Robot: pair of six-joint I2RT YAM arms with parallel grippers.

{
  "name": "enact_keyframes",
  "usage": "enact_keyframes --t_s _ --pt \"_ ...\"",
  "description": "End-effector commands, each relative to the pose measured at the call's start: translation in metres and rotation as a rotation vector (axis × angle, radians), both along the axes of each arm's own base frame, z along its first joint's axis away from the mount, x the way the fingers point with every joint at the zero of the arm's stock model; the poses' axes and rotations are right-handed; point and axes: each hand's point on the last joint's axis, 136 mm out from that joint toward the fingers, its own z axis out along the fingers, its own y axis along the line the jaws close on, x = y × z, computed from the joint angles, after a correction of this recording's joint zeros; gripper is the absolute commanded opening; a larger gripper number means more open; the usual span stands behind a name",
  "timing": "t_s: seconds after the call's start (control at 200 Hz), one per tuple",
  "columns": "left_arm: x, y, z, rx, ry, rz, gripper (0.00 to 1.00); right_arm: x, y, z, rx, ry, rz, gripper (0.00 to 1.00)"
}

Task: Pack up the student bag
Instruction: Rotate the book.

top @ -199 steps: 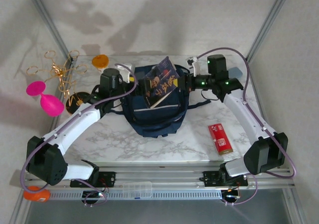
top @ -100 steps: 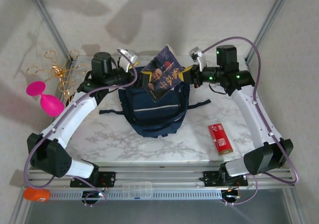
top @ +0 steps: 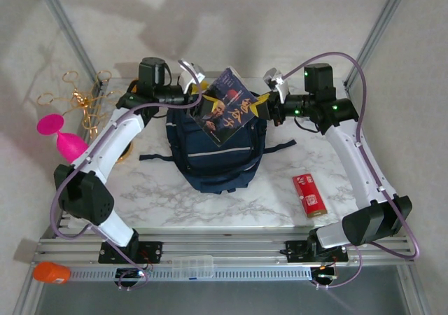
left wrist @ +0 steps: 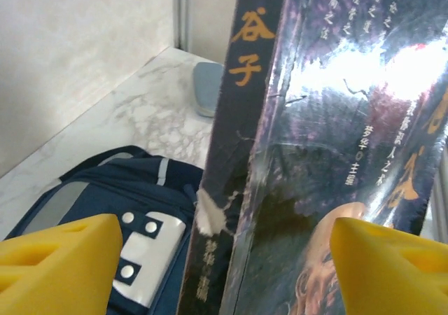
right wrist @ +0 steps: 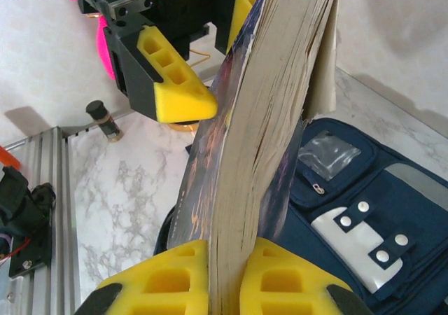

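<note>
Swinging up from beside the student bag (top: 215,157), the left pincer (top: 193,96) has reached the left edge of the book (top: 225,110). Its yellow fingers (left wrist: 56,262) stand apart on either side of the cover, released rather than gripping. The book has also risen a little from the bag's mouth. The right pincer (right wrist: 227,276) is clenched on the book's page edge, holding it tilted above the bag. The bag lies flat in the middle of the desk (top: 161,199), its top toward the back wall. A red box (top: 309,194) lies on the desk to the bag's right, well apart from it.
</note>
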Motion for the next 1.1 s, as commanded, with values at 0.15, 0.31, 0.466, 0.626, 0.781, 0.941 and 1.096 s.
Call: enact_keyframes --t_s 0.15,0.31,0.466,0.626,0.781,0.941,1.096 --pt "-0.021 -0.008 0.003 -0.031 0.037 -0.133 0.46 -0.004 0.003 0.028 0.033 -0.139 0.054 0.0" --pt "-0.023 -0.007 0.01 -0.041 0.024 -0.111 0.19 -0.002 0.002 0.028 0.029 -0.15 0.037 0.0" --pt "-0.019 -0.002 0.016 -0.048 0.018 -0.06 0.0 0.002 -0.002 0.027 0.023 -0.155 -0.006 0.09" --pt "-0.017 0.003 0.043 -0.138 0.004 0.024 0.0 0.012 -0.01 0.026 0.051 -0.112 -0.085 0.66" --pt "-0.01 0.018 0.069 -0.252 0.041 0.193 0.0 0.033 -0.042 0.018 0.122 -0.001 -0.332 0.99" --pt "-0.006 0.027 0.082 -0.445 0.22 0.332 0.0 0.037 -0.075 0.001 0.28 0.266 -0.55 0.99" --pt "-0.017 0.013 0.078 -0.55 0.37 0.405 0.0 0.0 -0.059 -0.005 0.477 0.528 -0.405 0.99"
